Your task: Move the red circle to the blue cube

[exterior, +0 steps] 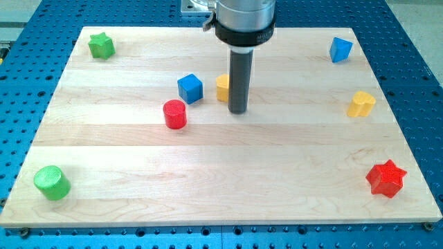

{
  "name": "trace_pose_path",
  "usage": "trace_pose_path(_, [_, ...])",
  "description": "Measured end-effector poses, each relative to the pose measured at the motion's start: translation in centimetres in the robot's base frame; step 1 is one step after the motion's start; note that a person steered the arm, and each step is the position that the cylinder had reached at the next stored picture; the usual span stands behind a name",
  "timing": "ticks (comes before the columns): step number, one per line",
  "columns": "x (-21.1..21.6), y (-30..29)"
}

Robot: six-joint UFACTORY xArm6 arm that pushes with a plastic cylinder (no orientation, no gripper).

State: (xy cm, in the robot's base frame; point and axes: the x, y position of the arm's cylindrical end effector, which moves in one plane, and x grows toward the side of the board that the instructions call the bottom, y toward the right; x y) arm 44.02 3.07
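Note:
The red circle (175,114), a short red cylinder, stands on the wooden board left of centre. The blue cube (190,88) sits just above and to the right of it, a small gap between them. My tip (238,111) rests on the board to the right of both, about level with the red circle. The rod partly hides a yellow block (222,88) that sits right of the blue cube.
A green star (101,45) lies at top left and a green cylinder (52,182) at bottom left. Another blue block (340,49) is at top right, a yellow heart-like block (360,104) at the right, a red star (385,178) at bottom right.

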Motion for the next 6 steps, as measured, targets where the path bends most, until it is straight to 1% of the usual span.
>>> trace_pose_path(1, [5.9,-1.1])
trace_pose_path(2, [8.0,-5.1])
trace_pose_path(3, [7.7,-10.2])
trace_pose_path(4, [4.5,-13.1])
trace_pose_path(6, [1.9,-12.3])
